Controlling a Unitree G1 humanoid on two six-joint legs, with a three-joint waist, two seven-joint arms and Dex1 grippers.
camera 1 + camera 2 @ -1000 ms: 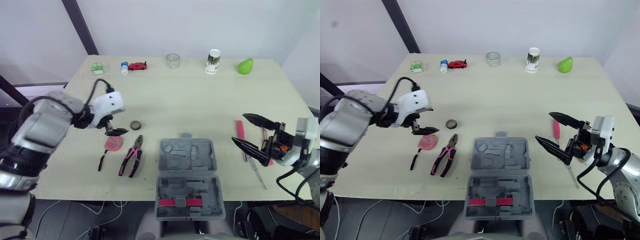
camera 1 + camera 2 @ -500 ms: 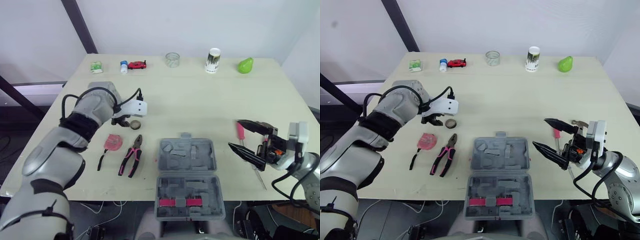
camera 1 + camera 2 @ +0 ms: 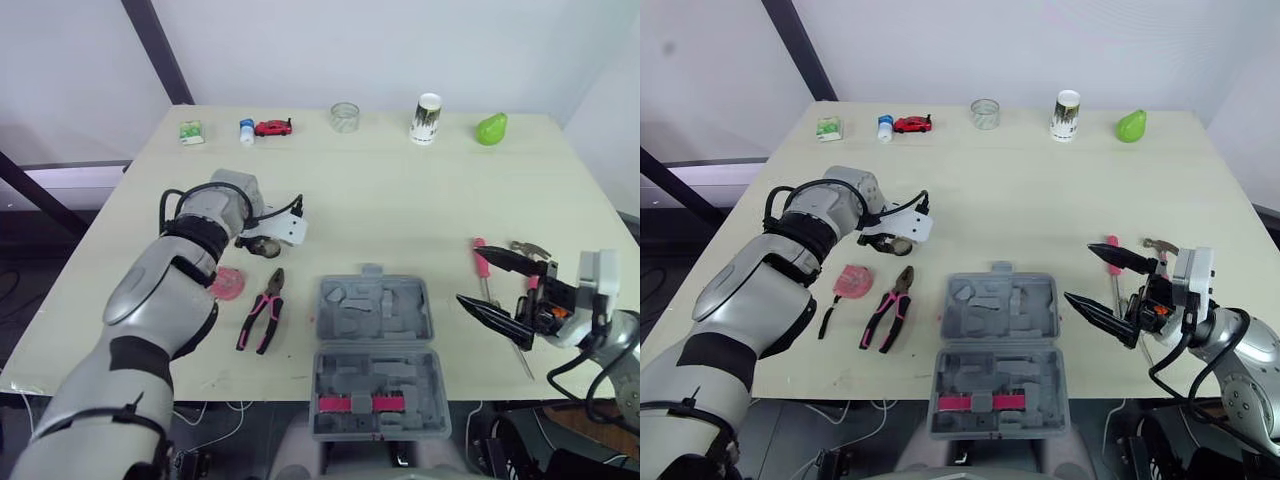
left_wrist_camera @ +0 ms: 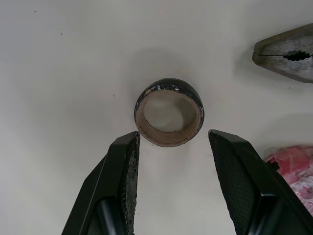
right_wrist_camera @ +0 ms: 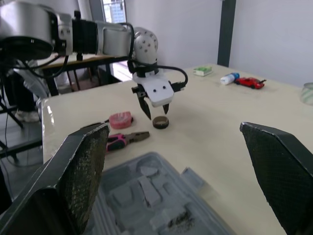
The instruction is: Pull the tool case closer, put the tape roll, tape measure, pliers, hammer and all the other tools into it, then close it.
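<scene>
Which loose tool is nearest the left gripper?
The small dark tape roll with a brown cardboard core: it lies flat just ahead of the open left gripper. The pink-handled pliers and the round pink tape measure lie farther off.

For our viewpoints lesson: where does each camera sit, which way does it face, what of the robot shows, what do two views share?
Left eye view: on the head, facing forward and down at the table; both arms show.
Right eye view: beside it, same scene.
Left wrist view: on the left wrist, facing down at the tape roll; left gripper open.
Right wrist view: on the right wrist, facing across the table at the left arm; right gripper open.
Shared: both wrist views show tape roll and pliers.
</scene>
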